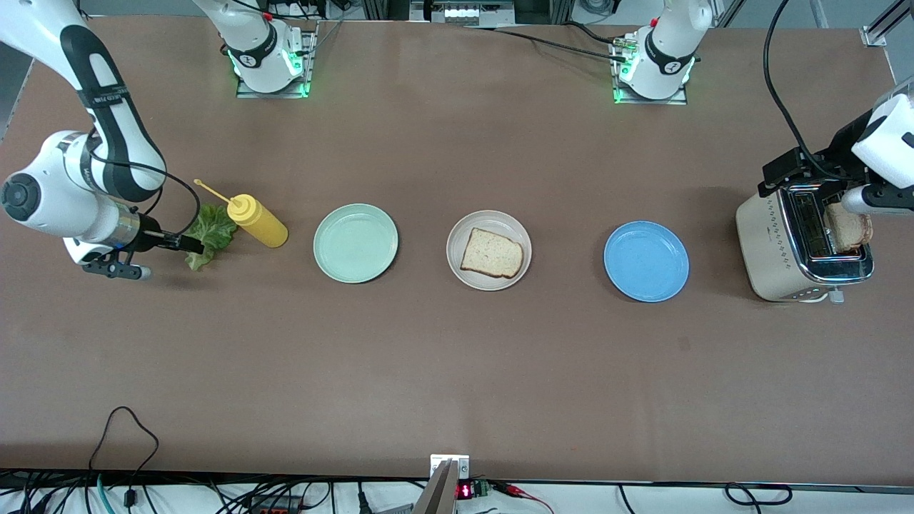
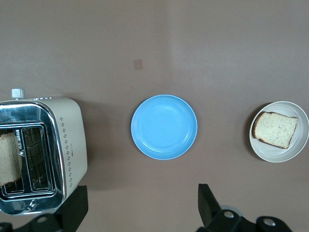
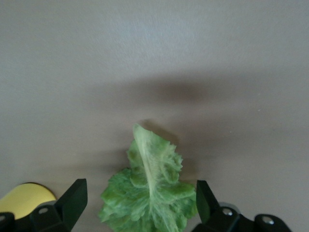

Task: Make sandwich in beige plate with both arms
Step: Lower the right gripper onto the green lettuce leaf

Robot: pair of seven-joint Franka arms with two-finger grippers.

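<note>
The beige plate lies mid-table with one slice of toasted bread on it. A second slice stands in a slot of the toaster at the left arm's end. My left gripper hangs open and holds nothing, high up by the toaster's edge. The green lettuce leaf lies on the table at the right arm's end. My right gripper is open, low over the leaf, one finger on each side of it.
A yellow squeeze bottle lies beside the lettuce. A mint green plate sits between the bottle and the beige plate. A blue plate sits between the beige plate and the toaster. Cables run along the table's near edge.
</note>
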